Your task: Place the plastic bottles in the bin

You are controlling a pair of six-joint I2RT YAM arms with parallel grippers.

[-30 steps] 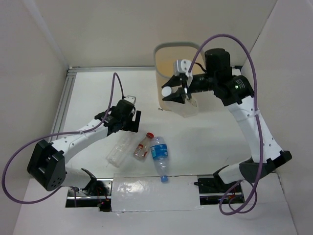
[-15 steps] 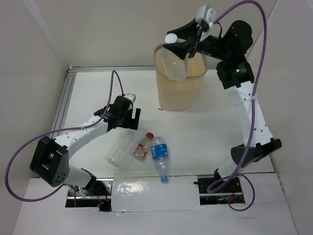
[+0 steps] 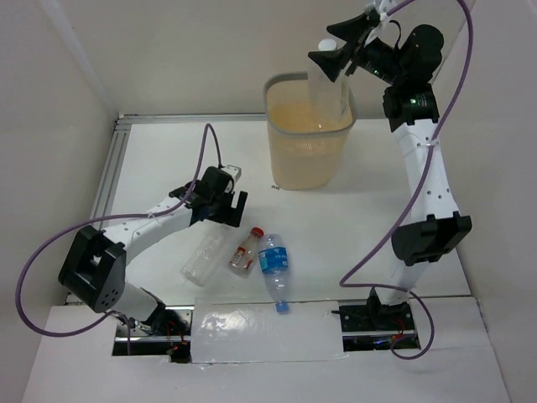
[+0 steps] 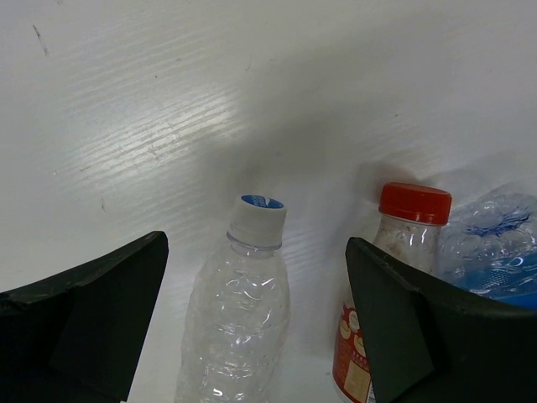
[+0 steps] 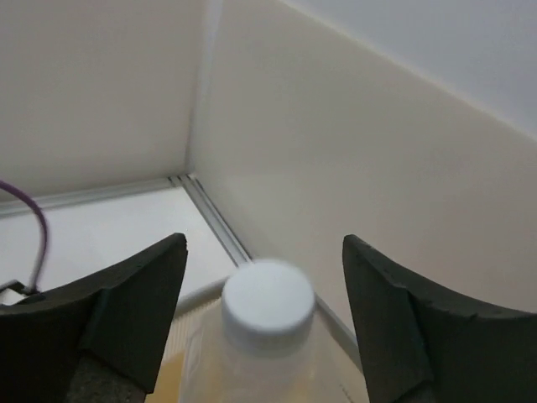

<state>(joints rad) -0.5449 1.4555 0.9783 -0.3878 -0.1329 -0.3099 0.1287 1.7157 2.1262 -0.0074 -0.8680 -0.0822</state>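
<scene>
Clear white-cap bottle [image 5: 268, 304] hangs over bin [image 3: 309, 159] in right gripper [image 3: 330, 52], grip unclear. It may clip the bin & bounce out. Left gripper [image 3: 226, 211] wide open, empty.

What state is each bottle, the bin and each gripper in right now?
bin: upright, open-topped.
raised bottle: capped, cap up, over the bin.
clear bottle: capped, lying on the table.
red-capped bottle: capped, lying beside it.
blue-labelled bottle: capped, lying on the table.
left gripper: open, empty, over the clear bottle.
right gripper: fingers flank the raised bottle; grip unclear.
</scene>
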